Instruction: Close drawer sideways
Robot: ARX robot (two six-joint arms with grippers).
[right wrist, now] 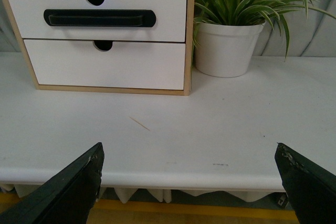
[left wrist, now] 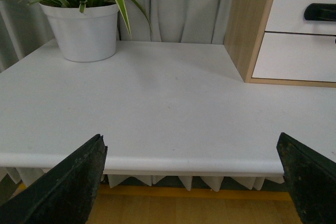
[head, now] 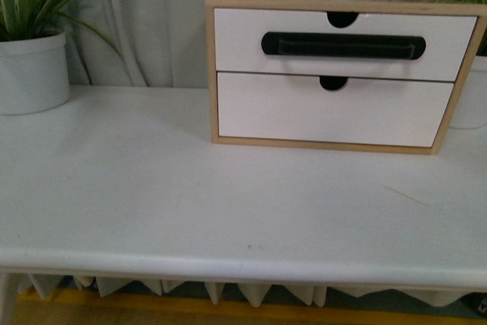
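The drawer is the upper one in a light-wood cabinet at the back of the white table. It has a white front, a long black bar handle and a semicircular notch at its top edge. Its front seems to stand flush with the lower drawer. It also shows in the right wrist view and partly in the left wrist view. Neither arm shows in the front view. My left gripper and right gripper are open and empty, over the table's front edge, far from the cabinet.
A plain white lower drawer without a handle sits below. A potted plant stands at the back left, another pot right beside the cabinet's right side. A thin stick lies on the table.
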